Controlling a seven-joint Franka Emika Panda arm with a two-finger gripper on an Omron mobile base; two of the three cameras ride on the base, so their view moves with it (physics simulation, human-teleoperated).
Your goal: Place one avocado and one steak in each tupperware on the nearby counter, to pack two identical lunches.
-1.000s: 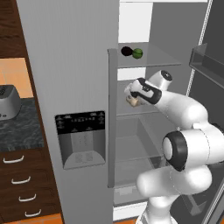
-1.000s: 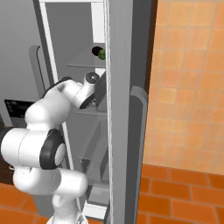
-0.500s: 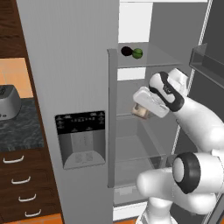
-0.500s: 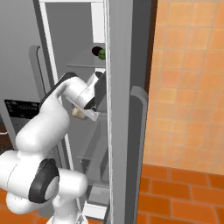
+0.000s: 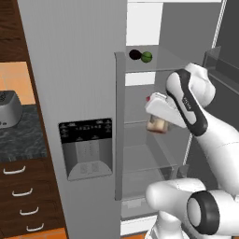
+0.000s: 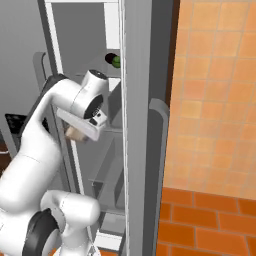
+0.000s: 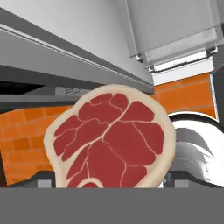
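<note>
— Where's the steak (image 7: 111,138)?
— Pinched in the hand (image 5: 158,125), at the open fridge (image 5: 140,154).
— Grip safe?
— Looks floppy and slick; I'd hold across the middle, not the fatty rim.

The fridge has see-through glass shelves. The top shelf (image 5: 161,63) sits above the fingers. Two small round things lie on it, touching side by side: a dark avocado (image 5: 135,54) and a green one (image 5: 147,57). The right base view shows the pair (image 6: 113,60) up there too. More shelves (image 5: 149,156) sit below the fingers. Far to the left of the fingers is a dark speckled worktop (image 5: 21,142), and a silver toaster (image 5: 9,108) stands on it.
</note>
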